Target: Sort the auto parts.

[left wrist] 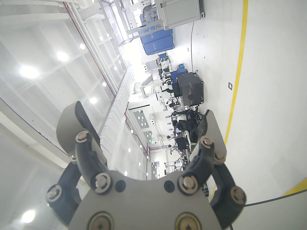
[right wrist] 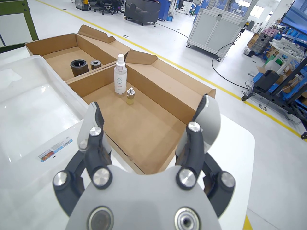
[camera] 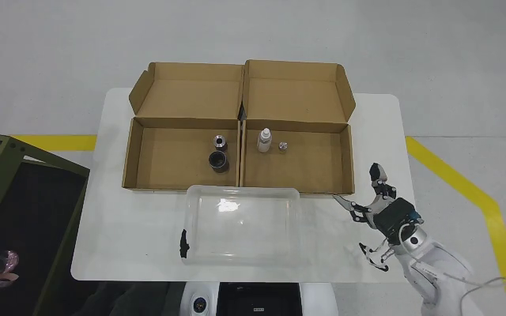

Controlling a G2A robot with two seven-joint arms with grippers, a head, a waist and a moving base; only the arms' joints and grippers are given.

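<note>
1. Closest in, the right gripper (right wrist: 150, 101) hangs over the near right corner of the white table (camera: 371, 118). Its two fingers are spread wide with nothing between them, aimed across the boxes toward the far left.
2. The left gripper (left wrist: 143, 108) is also spread and holding nothing. It points off at the hall and its ceiling lights, away from the table, so I'd judge the right arm the one placed for the next pick.
3. To the left of the right gripper sits the clear rectangular plastic bin (camera: 245, 229), hard up against the front walls of both boxes.
4. Ahead of the spread fingers lies the open brown cardboard box on the right (camera: 316, 170). A small brass-and-steel fitting (right wrist: 130, 96) stands upright on its floor, long axis vertical, and is the nearest part to that hand.
5. Just beyond the fitting, close but apart from it, stands a white spray bottle with a clear cap (right wrist: 120, 75), also upright.
6. Farthest off, past the shared wall, the left brown cardboard box (camera: 166, 158) holds a black open-topped cylinder (right wrist: 78, 67) and a smaller grey metal sleeve (right wrist: 95, 65). Both stand on end, side by side. A reach there would likely have to clear the dividing wall.
</note>
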